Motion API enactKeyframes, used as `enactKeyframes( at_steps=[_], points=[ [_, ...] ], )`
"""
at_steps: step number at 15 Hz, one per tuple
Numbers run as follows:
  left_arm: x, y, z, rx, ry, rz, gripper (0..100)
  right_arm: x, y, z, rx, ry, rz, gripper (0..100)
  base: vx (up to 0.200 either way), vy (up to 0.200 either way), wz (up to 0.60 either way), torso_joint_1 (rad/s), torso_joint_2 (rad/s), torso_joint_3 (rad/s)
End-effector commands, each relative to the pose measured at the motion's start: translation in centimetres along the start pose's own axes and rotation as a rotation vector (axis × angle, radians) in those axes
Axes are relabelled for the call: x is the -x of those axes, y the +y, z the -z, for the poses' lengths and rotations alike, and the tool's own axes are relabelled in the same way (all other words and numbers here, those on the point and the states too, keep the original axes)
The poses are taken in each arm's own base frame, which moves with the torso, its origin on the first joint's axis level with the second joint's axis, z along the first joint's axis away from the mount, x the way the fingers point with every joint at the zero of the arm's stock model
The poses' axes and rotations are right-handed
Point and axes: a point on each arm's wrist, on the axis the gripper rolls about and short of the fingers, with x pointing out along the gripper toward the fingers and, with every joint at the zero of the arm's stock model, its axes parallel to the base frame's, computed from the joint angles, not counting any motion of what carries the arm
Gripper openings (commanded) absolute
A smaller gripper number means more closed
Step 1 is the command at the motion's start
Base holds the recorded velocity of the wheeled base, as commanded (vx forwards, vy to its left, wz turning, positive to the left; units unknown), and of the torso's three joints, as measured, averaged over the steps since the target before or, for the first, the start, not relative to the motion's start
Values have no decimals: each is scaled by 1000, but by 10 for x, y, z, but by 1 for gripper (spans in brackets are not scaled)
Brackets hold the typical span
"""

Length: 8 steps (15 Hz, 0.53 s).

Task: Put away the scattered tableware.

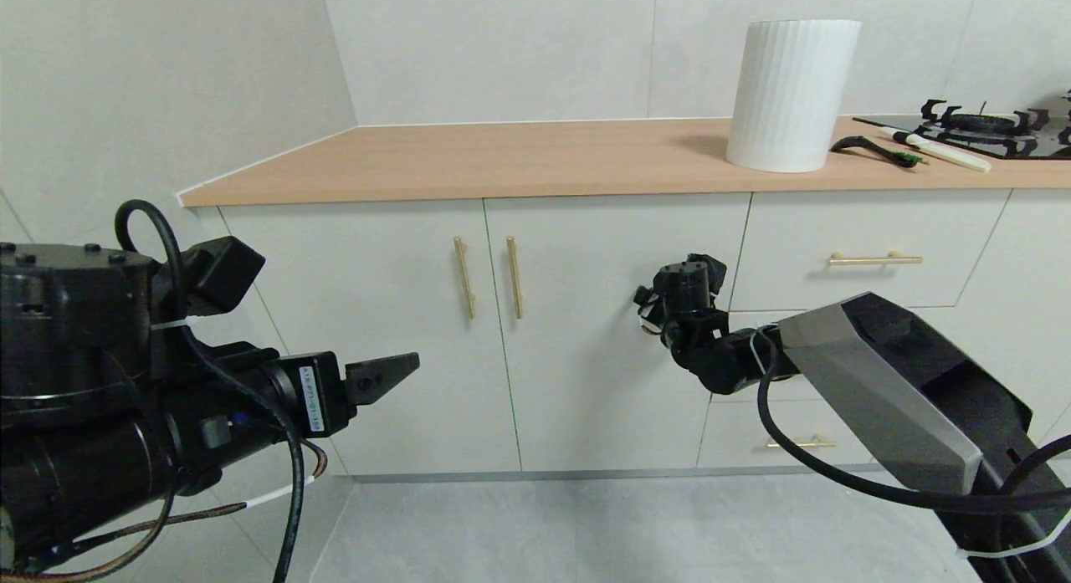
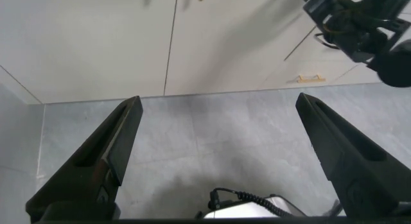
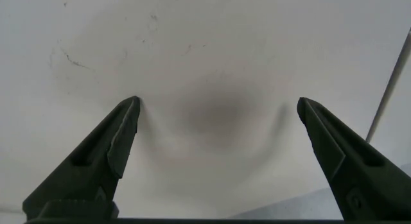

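Observation:
On the wooden counter [image 1: 502,156] at the right lie a black-handled utensil [image 1: 870,150] and a cream-handled one [image 1: 941,151], beside a tall white ribbed holder [image 1: 791,89]. My right gripper [image 1: 669,303] is held well below them, close against a white cabinet door [image 3: 212,44]; it stands open [image 3: 218,100] with nothing between its fingers. My left gripper [image 1: 381,380] hangs low at the left, open [image 2: 218,99] and empty, over the grey floor [image 2: 212,153]. In the left wrist view the right arm [image 2: 359,25] shows farther off.
A black gas hob [image 1: 991,130] sits at the counter's far right. Below are cabinet doors with gold handles [image 1: 463,278] and drawers with gold pulls [image 1: 874,258]. A wall closes off the left side.

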Motion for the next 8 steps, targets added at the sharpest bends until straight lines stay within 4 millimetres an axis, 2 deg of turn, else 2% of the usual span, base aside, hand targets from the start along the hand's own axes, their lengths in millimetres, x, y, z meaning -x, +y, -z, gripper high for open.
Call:
enactKeyframes(
  at_steps=[1, 5, 8],
  points=[
    [0, 0, 0, 1, 1, -1, 100, -6, -5, 6, 3, 1, 13, 100, 0, 0, 0, 0, 0, 0],
    [0, 0, 0, 1, 1, -1, 100, 9, 4, -5, 4, 3, 0, 100, 0, 0, 0, 0, 0, 0],
    [0, 0, 0, 1, -1, -1, 100, 74, 30, -21, 34, 86, -93, 100, 0, 0, 0, 0, 0, 0]
  ],
)
